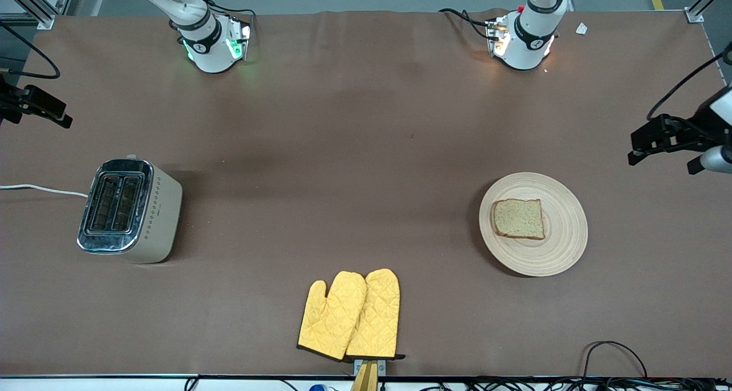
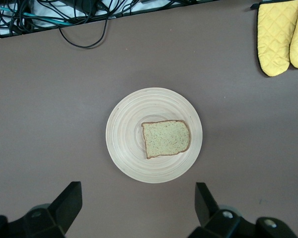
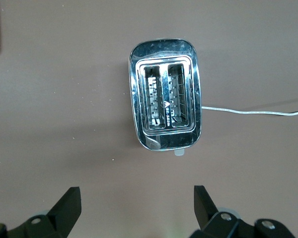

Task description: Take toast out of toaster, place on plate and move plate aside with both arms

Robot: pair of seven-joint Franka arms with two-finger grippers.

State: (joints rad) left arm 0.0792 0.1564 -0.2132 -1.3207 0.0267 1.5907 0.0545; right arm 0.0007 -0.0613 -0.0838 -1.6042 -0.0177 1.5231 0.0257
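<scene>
The toast lies flat on the round light-wood plate, toward the left arm's end of the table. In the left wrist view the toast sits a little off the middle of the plate. My left gripper hangs high over the table beside the plate, open and holding nothing. My right gripper hangs high over the table beside the toaster, also open and holding nothing. Both hands show only at the side edges of the front view.
The chrome-topped toaster stands toward the right arm's end, its two slots showing no bread and a white cord running off the table. A pair of yellow oven mitts lies near the table's front edge. Cables lie along that edge.
</scene>
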